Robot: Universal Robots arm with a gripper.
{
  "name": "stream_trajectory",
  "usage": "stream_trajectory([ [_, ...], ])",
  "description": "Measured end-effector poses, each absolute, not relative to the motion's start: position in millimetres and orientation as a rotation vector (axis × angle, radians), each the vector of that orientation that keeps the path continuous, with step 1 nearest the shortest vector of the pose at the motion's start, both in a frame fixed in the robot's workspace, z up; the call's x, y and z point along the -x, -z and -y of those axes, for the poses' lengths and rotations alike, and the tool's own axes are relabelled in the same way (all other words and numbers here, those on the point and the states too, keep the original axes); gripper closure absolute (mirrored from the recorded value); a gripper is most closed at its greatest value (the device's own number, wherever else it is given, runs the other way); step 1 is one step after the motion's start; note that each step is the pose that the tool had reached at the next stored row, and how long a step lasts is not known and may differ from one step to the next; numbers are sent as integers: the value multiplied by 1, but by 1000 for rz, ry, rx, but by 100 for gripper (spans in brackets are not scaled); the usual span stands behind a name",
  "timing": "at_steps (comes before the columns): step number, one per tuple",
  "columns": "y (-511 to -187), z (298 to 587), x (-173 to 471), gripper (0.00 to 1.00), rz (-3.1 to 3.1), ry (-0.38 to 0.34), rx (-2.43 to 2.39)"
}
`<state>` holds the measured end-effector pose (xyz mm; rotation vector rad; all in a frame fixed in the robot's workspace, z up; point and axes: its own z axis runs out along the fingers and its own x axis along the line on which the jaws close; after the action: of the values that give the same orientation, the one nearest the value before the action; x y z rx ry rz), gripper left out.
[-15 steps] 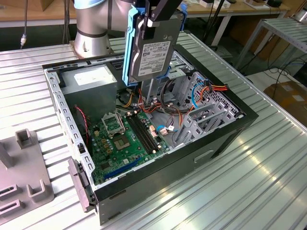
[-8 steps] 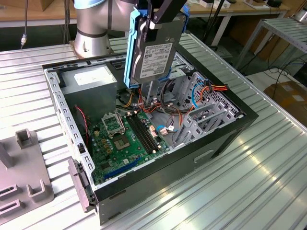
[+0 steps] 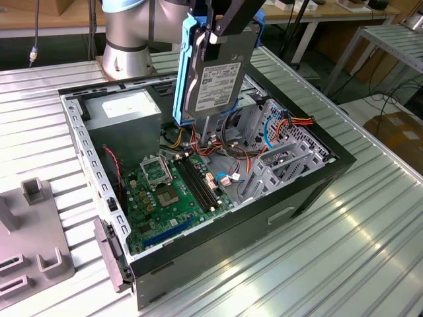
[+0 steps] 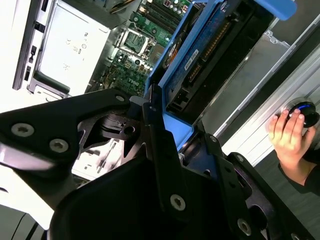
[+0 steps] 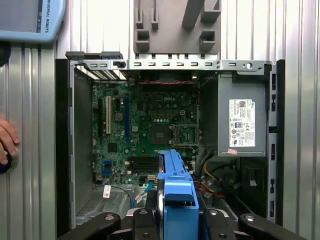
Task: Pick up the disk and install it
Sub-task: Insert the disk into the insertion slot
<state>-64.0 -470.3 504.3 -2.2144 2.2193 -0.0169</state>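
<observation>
1. The open computer case (image 3: 82, 142) lies mid-surface (image 3: 344, 264); I judge no drive is seated in it yet.
2. Pickup is done: the claw (image 3: 217, 33) pinches the disk (image 3: 215, 76) by its upper end, and it hangs on edge above the case.
3. Left to do: seating it in the drive cage (image 3: 281, 155).

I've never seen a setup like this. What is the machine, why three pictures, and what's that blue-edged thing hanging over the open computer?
It is a robot arm ending in a gripper. The exterior view comes from a camera off the arm; both wrist views come from cameras riding on it. On the metal table lies an open computer case, its green circuit board exposed, beside a grey block. The gripper is clamped on the disk, a hard drive in a blue frame, held above the case. A person's hand rests near the table's edge.
</observation>
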Motion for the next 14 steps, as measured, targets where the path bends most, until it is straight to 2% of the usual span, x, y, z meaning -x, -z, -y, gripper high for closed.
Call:
stream_trajectory([
  [14,-504,471,35,63,-2219,16,2214],
])
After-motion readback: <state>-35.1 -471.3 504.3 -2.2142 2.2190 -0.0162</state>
